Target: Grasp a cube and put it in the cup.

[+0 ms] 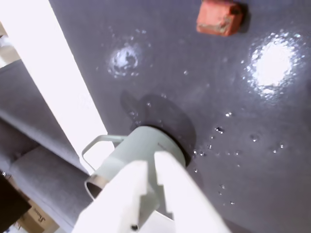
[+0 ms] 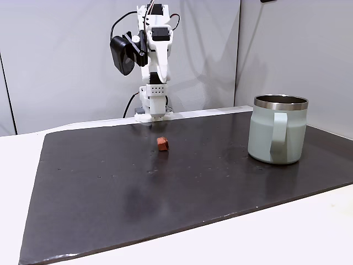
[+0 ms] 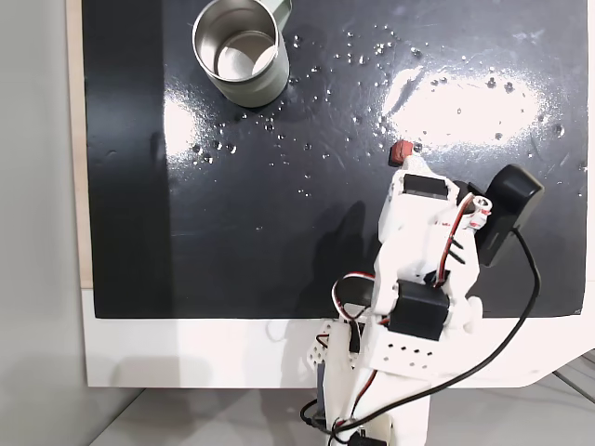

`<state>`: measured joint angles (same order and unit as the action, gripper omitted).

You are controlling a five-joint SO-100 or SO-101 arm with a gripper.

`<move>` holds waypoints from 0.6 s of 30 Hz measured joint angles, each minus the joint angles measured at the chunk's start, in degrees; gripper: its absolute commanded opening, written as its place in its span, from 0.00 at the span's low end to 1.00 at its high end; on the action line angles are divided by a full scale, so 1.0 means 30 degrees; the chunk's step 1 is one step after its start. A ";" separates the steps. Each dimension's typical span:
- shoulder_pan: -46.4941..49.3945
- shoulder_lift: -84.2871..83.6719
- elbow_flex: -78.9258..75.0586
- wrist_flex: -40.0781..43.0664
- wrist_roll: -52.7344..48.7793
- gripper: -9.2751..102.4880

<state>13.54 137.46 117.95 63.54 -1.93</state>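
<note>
The tiny reddish-orange cube [image 1: 219,17] lies on the dark mat, at the top of the wrist view and a short way in front of the arm's base in a fixed view [image 2: 162,143]. The mint-green mug [image 2: 276,132] with a steel rim stands upright at the mat's right side, far from the cube. My gripper [image 1: 153,160] hangs high above the mat, shut with nothing between its fingers; the mug [image 1: 141,145] shows behind them. From above, the gripper [image 3: 411,167] sits just beside the cube [image 3: 402,150], and the mug [image 3: 270,88] is empty.
The arm [image 2: 154,49] is folded upright over its base at the mat's far edge. The black mat [image 2: 110,193] lies on a white table [image 2: 276,232]. A grey sofa [image 1: 34,160] and a cardboard box [image 1: 34,221] lie beyond the table edge.
</note>
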 measured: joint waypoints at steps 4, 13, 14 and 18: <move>0.0176 -0.3545 -0.2900 0.1143 0.0352 0.08; 0.0059 -0.9404 -0.7471 0.3633 0.0967 0.08; -0.0029 -0.9756 -0.7764 0.3867 0.1055 0.08; -0.0410 -1.1016 -0.8701 0.4834 0.1377 0.08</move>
<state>12.30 104.41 91.85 78.05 2.20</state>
